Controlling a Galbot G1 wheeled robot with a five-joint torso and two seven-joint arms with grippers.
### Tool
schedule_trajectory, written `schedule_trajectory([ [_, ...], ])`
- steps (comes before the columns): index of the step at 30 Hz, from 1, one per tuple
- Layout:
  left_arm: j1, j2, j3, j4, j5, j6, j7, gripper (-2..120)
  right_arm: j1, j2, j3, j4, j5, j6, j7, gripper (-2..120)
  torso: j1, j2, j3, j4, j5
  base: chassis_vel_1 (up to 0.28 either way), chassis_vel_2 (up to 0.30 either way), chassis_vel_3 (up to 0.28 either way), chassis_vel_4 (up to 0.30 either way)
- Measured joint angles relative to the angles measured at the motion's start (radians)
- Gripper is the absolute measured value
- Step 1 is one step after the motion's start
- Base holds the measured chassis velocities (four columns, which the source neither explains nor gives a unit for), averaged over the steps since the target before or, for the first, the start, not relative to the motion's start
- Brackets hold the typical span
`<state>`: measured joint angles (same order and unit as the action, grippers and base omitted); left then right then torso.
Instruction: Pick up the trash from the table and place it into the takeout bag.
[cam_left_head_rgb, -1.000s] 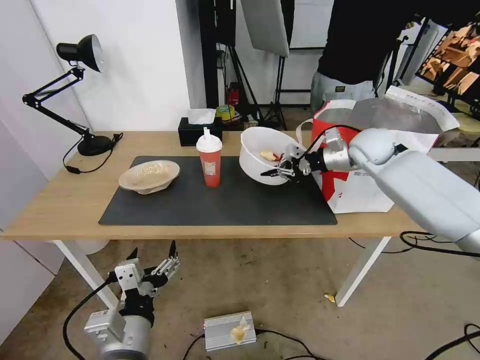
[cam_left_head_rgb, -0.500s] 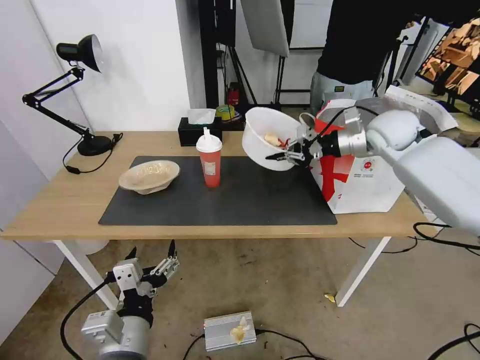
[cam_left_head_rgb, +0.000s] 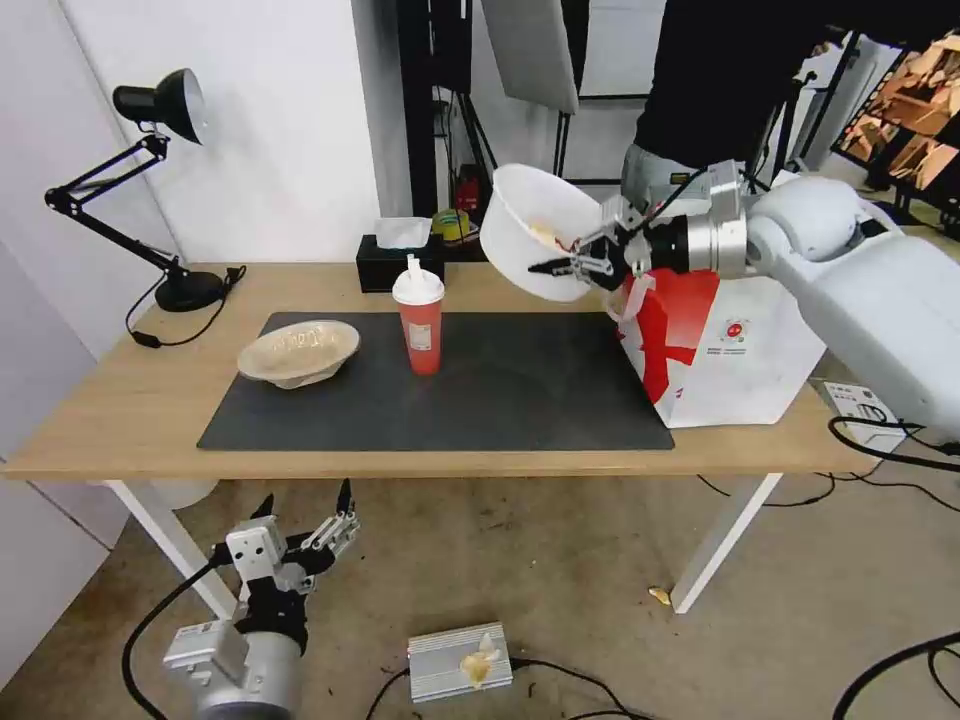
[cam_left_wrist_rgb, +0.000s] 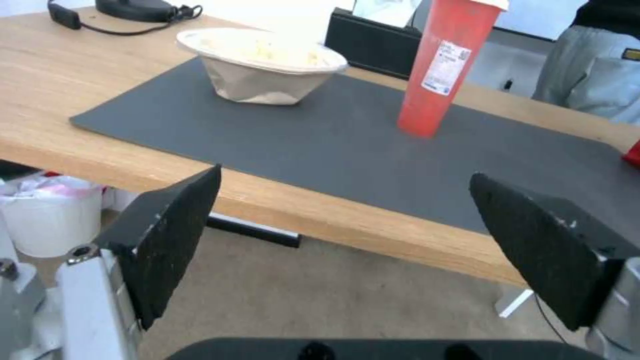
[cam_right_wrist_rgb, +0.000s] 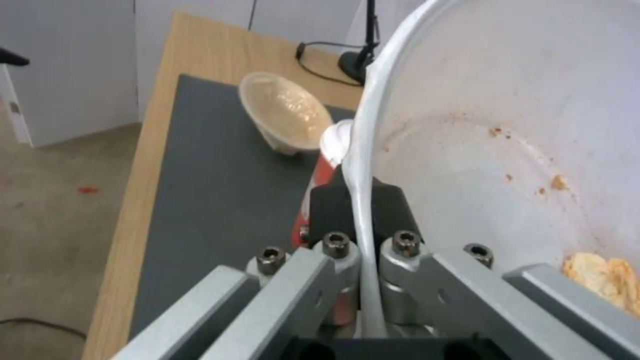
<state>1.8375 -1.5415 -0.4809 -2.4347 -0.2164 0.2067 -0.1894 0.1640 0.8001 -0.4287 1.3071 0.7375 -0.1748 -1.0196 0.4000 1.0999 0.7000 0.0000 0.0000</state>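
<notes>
Right gripper: my right gripper is pinched tight on the rim of the white plastic bowl; in the right wrist view my two black pads sit on either side of the thin white wall, one inside, one outside.
White plastic bowl: held in the air above the far right part of the table, tilted, its mouth turned up and toward my right side; just beside the upper left edge of the takeout bag, not inside it.
Bowl contents: orange-red smears and a pale food scrap lying low against the inner wall.
Takeout bag: stands upright on the right end of the table, touching the right edge of the dark grey mat.
Red drink cup: the red drink cup stands upright on the mat, white lid and straw on top.
Pulp bowl: the beige pulp bowl sits on the left part of the mat, well apart from the cup.
Left gripper: my left gripper is held in front of the front table edge, a little higher than the table top, fingers spread wide, holding nothing.
</notes>
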Motion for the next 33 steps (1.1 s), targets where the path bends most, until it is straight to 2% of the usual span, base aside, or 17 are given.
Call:
schedule_trajectory([
  [16,0.0,-0.008,-0.002,-0.005,0.002,-0.001,0.001,100,0.074,0.024,-0.036,-0.047,0.018,0.0,0.003,0,0.0,0.0,0.0,0.0,0.0,0.0,0.0,0.0,0.0],
  [21,-0.002,0.006,-0.013,-0.007,-0.002,0.001,0.008,100,0.094,0.014,-0.046,-0.088,-0.016,0.003,-0.02,0,0.0,0.0,0.0,0.0002,-0.0001,0.0,0.0,0.0,0.0],
  [25,-0.006,0.027,-0.028,-0.008,-0.005,0.002,0.018,100,0.096,-0.003,-0.047,-0.113,-0.028,0.007,-0.031,0,0.0,0.0,0.0,0.0,0.0,0.0,0.0,0.0,0.0],
  [33,-0.013,0.124,-0.042,0.0,-0.03,0.012,0.036,100,0.105,-0.063,-0.048,-0.143,-0.067,0.033,-0.039,0,0.0,0.0,0.0,0.0,0.0,0.0,0.0,0.0,0.0],
])
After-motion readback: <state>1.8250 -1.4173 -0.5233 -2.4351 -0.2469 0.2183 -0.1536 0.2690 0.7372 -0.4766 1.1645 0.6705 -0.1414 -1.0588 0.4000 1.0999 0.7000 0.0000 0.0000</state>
